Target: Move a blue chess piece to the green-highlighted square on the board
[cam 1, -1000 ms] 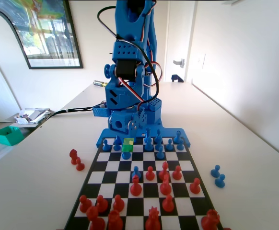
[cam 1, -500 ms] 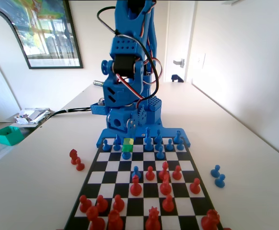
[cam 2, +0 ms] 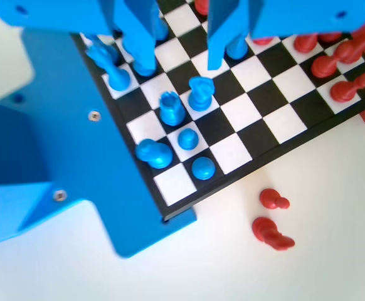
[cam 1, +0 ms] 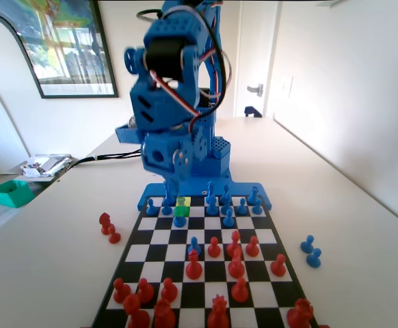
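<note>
The gripper (cam 2: 179, 47) hangs with its jaws parted and nothing between them, above the blue pieces (cam 2: 170, 106) in the board's (cam 1: 267, 217) far rows, rising away from the board. The green-highlighted square (cam 1: 182, 202) lies in the second row from the far edge, left of centre in the fixed view, with a blue pawn (cam 1: 179, 220) just nearer. Captured red pieces (cam 2: 271, 232) lie off the board on the white table (cam 1: 349, 205).

Fixed view faces the arm along the board (cam 1: 206, 236); wrist view looks steeply down, near its blue-piece corner

Blue plastic arm (cam 1: 171, 102) — black servos, red-white-black cables.
</note>
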Tool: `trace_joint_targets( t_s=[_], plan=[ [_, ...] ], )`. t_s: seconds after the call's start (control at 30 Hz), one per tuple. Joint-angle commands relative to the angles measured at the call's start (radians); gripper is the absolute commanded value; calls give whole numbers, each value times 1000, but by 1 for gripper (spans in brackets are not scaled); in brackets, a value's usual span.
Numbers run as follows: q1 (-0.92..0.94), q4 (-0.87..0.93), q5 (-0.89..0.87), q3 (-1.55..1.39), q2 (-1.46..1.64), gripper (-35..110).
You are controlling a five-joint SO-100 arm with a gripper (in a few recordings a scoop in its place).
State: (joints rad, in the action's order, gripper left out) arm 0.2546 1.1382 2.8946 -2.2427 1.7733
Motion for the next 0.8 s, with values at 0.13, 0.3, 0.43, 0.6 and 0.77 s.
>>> trace_joint_targets(
  t_s=[0.13,0.3,0.43,0.6,0.77],
  plan=[
    [-15,238,-132,129,155,9],
    [-55,374,-472,183,295,5],
    [-86,449,-756,236,437,1],
    [-101,568,-890,333,575,1],
    [-115,632,-931,382,681,1]
  ],
)
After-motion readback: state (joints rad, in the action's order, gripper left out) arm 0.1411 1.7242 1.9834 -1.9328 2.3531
